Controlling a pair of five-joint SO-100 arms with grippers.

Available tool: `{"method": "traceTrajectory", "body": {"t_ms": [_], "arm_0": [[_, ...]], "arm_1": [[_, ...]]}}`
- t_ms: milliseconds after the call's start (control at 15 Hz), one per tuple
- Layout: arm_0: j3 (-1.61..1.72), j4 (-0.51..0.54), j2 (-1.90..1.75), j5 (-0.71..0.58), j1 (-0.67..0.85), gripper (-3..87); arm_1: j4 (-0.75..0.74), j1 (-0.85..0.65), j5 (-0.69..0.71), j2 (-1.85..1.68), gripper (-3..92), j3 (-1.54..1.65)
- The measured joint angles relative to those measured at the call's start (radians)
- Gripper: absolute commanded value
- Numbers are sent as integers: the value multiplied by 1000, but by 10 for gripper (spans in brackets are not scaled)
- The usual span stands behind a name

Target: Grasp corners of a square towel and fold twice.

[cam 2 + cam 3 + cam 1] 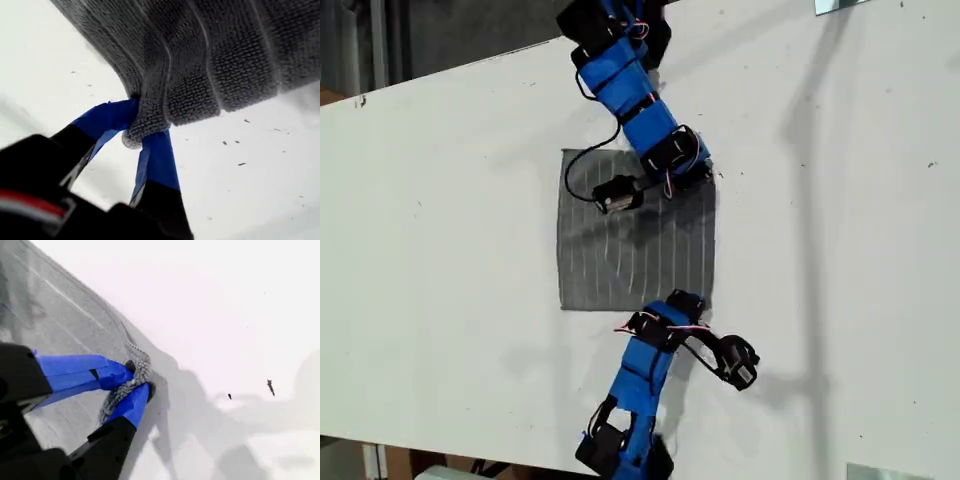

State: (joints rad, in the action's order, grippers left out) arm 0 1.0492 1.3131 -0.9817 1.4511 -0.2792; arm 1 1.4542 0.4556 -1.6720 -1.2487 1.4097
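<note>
The grey striped towel [630, 250] lies flat on the white table [440, 260] in the middle of the exterior view. My first gripper [688, 300] [145, 125], on the arm entering from the exterior view's bottom, is shut on the towel's lower right corner [131, 139], and the towel [225, 60] bunches above its blue fingers. My second gripper [705, 172] [136, 381], on the arm from the exterior view's top, is shut on the upper right corner [140, 365], with the towel [50, 315] flat beside it. The two left corners lie free on the table.
The table's far edge runs across the exterior view's upper left, with dark floor beyond. Small metal pieces [840, 5] [885, 472] sit at the exterior view's right top and bottom edges. Arm shadows fall across the table's right half.
</note>
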Motion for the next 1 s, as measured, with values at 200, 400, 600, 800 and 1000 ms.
{"method": "traceTrajectory", "body": {"t_ms": [200, 400, 600, 800, 1000], "arm_0": [[-104, 141, -100, -109, -2, -1], [-87, 241, -296, -204, 95, -1], [-86, 327, -419, -311, 287, -1], [-71, 356, -443, -425, 531, -1], [-83, 357, -408, -537, 716, -1]], "arm_1": [[192, -58, 14, -28, -1, -166], [225, -204, 57, -204, -1, -67], [230, -428, 193, -371, -1, 37], [192, -683, 385, -474, -1, 61], [147, -885, 537, -551, -1, 75]]}}
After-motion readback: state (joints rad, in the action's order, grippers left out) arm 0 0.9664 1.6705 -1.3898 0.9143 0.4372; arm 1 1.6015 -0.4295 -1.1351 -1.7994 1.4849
